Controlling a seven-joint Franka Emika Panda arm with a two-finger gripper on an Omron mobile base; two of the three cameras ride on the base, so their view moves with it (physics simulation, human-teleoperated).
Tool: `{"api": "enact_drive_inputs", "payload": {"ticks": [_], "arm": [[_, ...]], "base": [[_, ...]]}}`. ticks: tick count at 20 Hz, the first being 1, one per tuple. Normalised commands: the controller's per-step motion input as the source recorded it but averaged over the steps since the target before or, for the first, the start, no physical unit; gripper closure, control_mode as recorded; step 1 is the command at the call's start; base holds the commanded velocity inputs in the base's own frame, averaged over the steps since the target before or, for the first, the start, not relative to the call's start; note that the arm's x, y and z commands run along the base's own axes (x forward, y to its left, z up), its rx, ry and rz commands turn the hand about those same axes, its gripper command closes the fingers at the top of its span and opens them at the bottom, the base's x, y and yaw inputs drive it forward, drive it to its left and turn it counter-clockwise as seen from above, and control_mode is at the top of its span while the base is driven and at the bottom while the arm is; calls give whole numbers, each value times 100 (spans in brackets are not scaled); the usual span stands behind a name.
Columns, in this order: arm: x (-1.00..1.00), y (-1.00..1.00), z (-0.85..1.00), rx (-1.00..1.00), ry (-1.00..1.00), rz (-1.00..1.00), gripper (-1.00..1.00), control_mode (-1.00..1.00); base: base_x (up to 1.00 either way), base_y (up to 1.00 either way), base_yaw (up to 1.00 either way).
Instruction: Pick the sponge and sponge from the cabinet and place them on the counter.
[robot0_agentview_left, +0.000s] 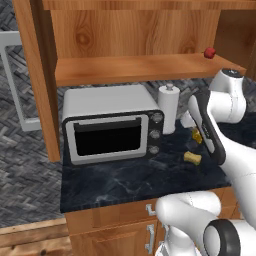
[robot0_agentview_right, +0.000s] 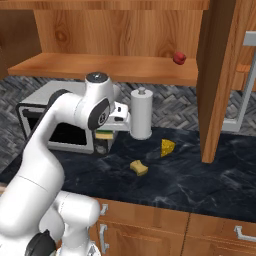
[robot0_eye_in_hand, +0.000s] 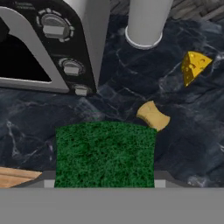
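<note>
Green on top, the second sponge (robot0_eye_in_hand: 105, 153) sits low in the hand view, pinched between the half-open jaws of the gripper (robot0_agentview_right: 105, 135), above the counter (robot0_agentview_right: 200, 175). The olive sponge (robot0_agentview_right: 139, 167) already lies at mid-frame. A slow drop onto bare slab, clear of the microwave (robot0_agentview_left: 107, 125), looks best. The fingertips show on either side of the sponge.

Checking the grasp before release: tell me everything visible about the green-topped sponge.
The green-topped sponge is a rectangular block with a rough, dark green scouring face; from the right base camera its yellow body shows under the green. It sits flat between the fingers of the tool, held above the counter, just off the microwave's front corner. It touches nothing else; the olive-yellow sponge lies on the counter beyond it.
</note>
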Motion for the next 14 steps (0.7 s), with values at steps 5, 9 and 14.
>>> {"api": "enact_drive_inputs", "payload": {"ticks": [5,9,14], "arm": [[-4,0,-41,0,0,4,100,-100],[-4,0,-32,0,0,3,100,-100],[-6,0,-34,0,1,3,100,-100]], "base": [[0,0,0],[0,0,0],[0,0,0]]}}
